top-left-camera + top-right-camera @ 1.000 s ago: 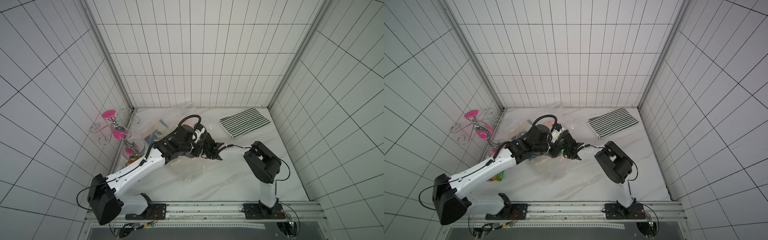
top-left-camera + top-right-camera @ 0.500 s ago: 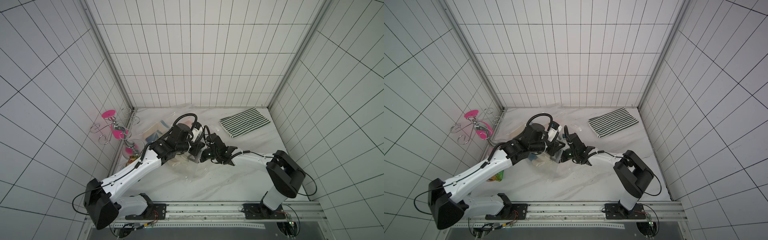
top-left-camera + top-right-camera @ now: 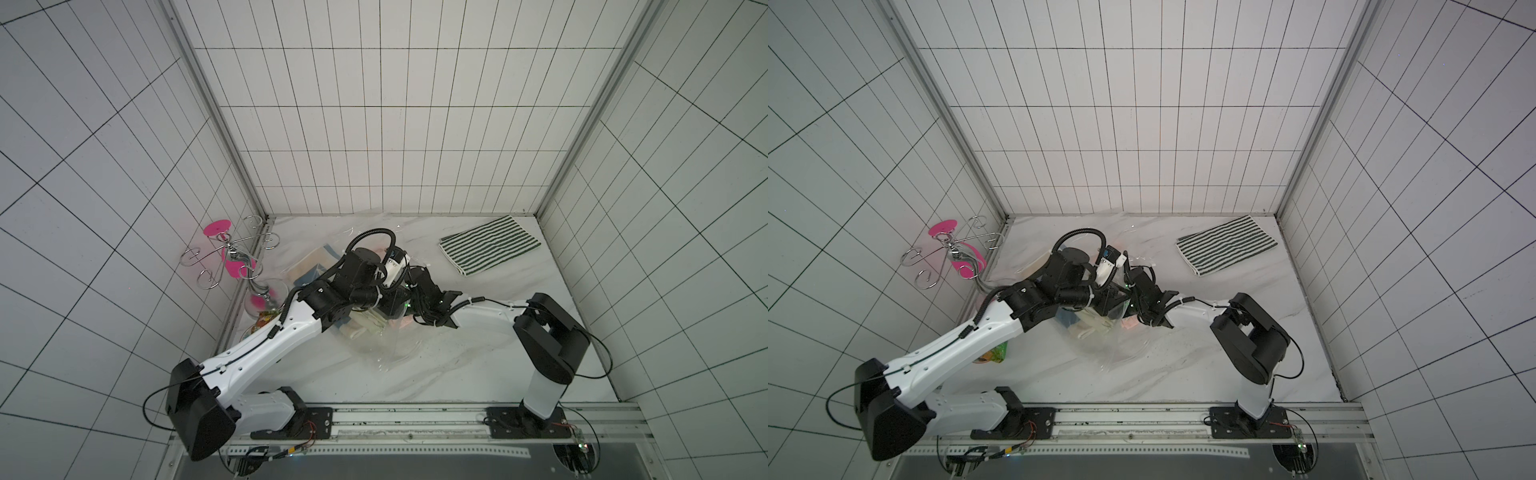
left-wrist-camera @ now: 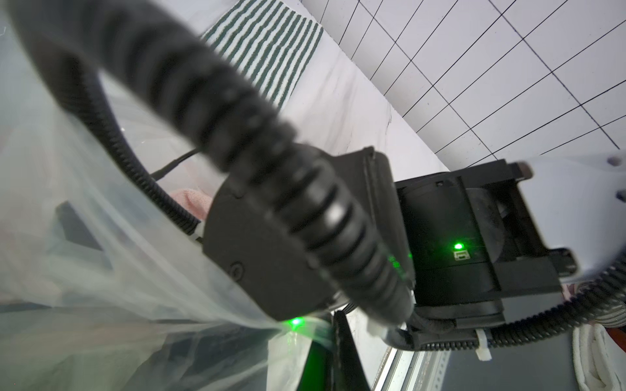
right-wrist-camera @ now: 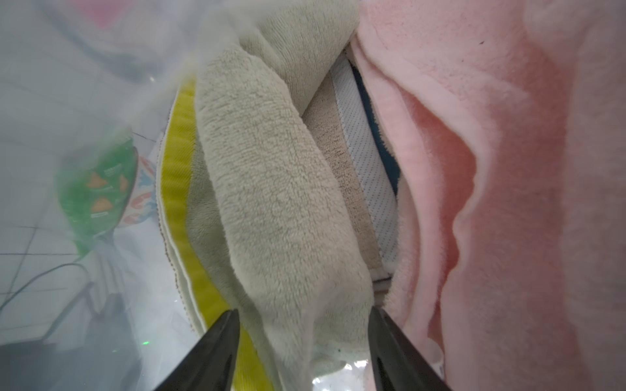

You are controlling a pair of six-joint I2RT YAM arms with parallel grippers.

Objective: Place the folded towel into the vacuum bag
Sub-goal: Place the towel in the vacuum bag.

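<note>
Right gripper [image 5: 305, 311] is inside the mouth of the bag [image 3: 374, 349] [image 3: 1113, 353] with its jaws well apart, so it is open. A fold of the pale green towel [image 5: 277, 203] lies between the fingers [image 5: 223, 342], with glinting bag film under it. The pink towel [image 5: 491, 169] is pressed against one side of that fold and a yellow-edged cloth [image 5: 178, 152] against the other. All of them are stacked in the bag. A corner of the pink one also shows through the film in a top view [image 3: 1129, 325]. Left gripper [image 4: 328, 338] is closed. Bag film fans in taut to its tip, which reads as a pinch on the bag's edge, held up off the table [image 3: 478, 353]. The right arm's wrist sits right in front of the left wrist camera. The striped towel [image 3: 490, 245] [image 3: 1225, 245] lies flat and folded at the back right of the table, well apart from the bag and both grippers. A green packet [image 3: 996, 353] sits at the left edge beside the left arm, blurred through the film in the right wrist view.
</note>
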